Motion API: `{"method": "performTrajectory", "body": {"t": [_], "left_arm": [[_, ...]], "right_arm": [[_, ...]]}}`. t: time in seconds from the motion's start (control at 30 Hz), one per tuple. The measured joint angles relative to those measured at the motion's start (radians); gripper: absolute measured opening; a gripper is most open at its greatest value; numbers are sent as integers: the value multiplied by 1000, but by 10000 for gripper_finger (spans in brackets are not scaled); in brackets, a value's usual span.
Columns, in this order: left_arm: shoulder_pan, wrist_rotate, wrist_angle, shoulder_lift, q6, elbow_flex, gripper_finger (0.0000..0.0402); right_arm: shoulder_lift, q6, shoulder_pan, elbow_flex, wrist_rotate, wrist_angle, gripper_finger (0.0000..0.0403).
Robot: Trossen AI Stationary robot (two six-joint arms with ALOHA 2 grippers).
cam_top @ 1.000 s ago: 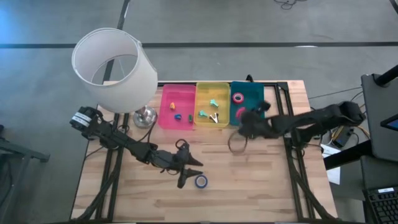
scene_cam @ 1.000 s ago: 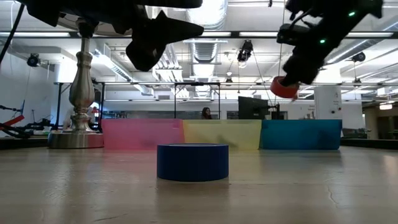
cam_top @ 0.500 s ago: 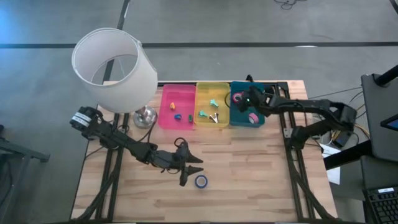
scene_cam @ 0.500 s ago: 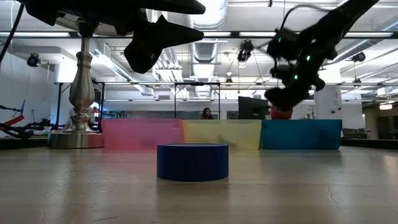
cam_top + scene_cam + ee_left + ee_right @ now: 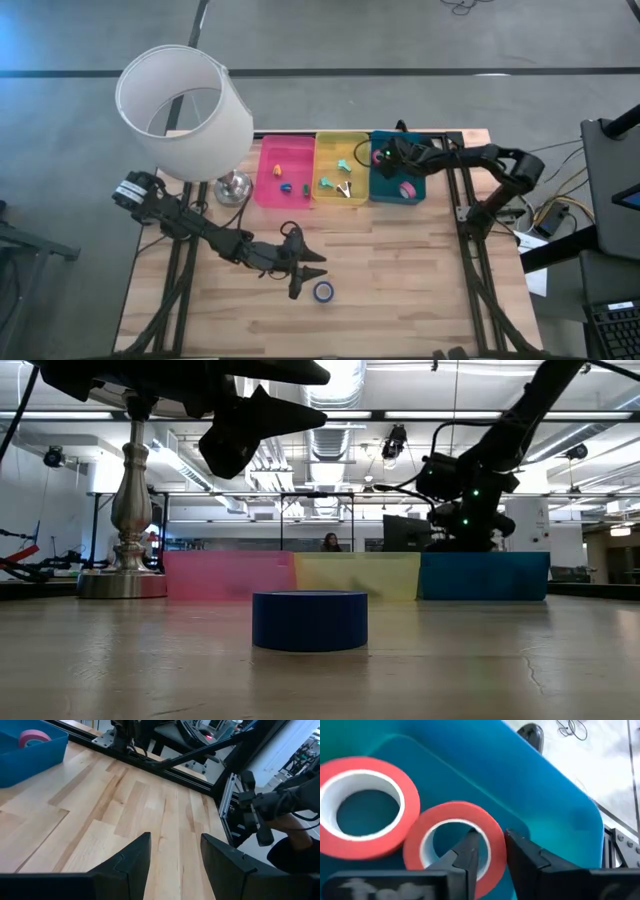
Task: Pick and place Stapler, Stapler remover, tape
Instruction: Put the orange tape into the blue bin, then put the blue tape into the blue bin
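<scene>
A dark blue tape roll (image 5: 323,291) (image 5: 310,620) lies flat on the wooden table. My left gripper (image 5: 306,271) (image 5: 172,865) hangs open just left of it and above it, touching nothing. My right gripper (image 5: 389,158) (image 5: 492,838) is down in the blue bin (image 5: 415,148), letting go of a red tape roll (image 5: 451,822). A second red roll (image 5: 367,805) lies beside that one on the bin floor. A pink roll (image 5: 407,190) (image 5: 32,737) lies nearer the bin's front. My right gripper is loosening from the red tape roll's ring wall (image 5: 495,832), one finger inside the hole and one outside. The fingers come slanting down from the table's right side. The roll sits low in the blue bin, tilted against the other red roll.
A pink bin (image 5: 283,170) and a yellow bin (image 5: 341,168) stand left of the blue one, each with small coloured pieces inside. A lamp with a white shade (image 5: 180,100) stands at the far left. Bare wood lies right of the blue roll.
My right gripper has carried the red tape roll from above the table's middle toward the far edge, over the blue bin, and has come down into it. The roll now sits low in the bin beside the other red roll.
</scene>
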Motion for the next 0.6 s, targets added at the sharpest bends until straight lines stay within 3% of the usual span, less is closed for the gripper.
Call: {"method": "performTrajectory", "body": {"t": [0.33,0.6], "left_arm": [[0,0,-25,0,0,0,177],[0,0,-25,0,-1,0,177]], "right_arm": [[-64,11,6,9,0,-5,151],[-220,13,96,13,-27,-5,160]]}}
